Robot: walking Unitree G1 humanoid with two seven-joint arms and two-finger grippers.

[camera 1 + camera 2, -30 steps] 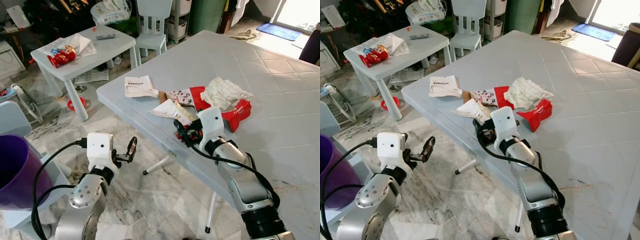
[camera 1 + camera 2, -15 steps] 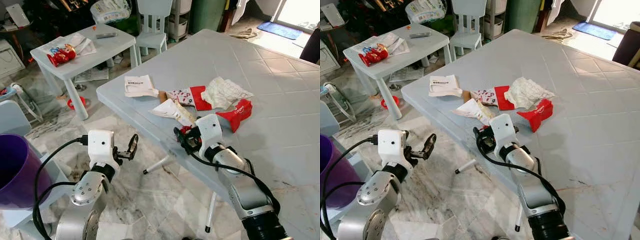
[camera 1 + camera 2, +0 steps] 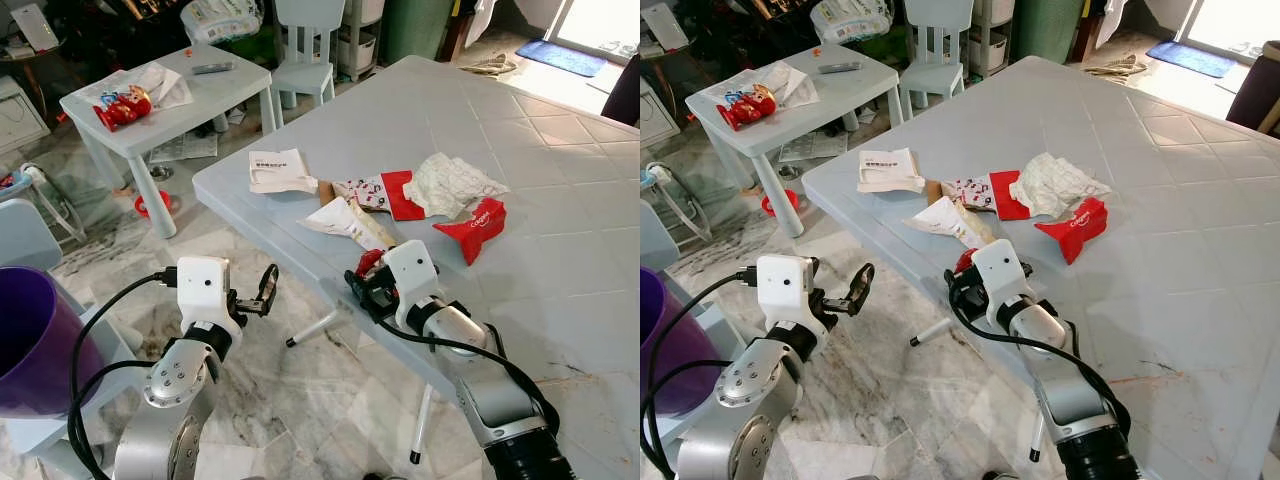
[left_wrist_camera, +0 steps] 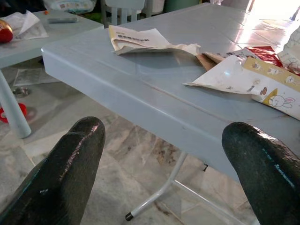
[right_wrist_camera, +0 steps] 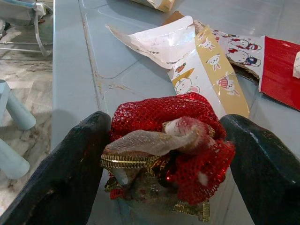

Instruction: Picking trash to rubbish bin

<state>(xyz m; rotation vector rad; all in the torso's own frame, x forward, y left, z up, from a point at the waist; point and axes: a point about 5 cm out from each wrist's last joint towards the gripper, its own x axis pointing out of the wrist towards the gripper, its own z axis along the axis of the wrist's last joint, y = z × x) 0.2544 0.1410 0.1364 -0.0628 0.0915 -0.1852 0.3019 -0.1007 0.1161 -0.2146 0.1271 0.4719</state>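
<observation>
The right gripper (image 5: 164, 159) pinches a red mesh wad (image 5: 171, 140) between its 2 fingers at the table (image 3: 560, 180) edge; the left gripper (image 3: 266, 292) hangs spread and empty

Bare tabletop (image 3: 560, 150) lies open beyond the wrappers (image 3: 400, 200). Off the near edge, open floor (image 3: 300, 390) separates the big table from the purple bin (image 3: 30, 340).

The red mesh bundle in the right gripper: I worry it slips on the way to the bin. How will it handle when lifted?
The red mesh bundle looks soft and crumpled, so it will probably squash between the right gripper fingers rather than pop out. Its open netting should snag, not slide. It seems light; loose gold trim may dangle.
</observation>
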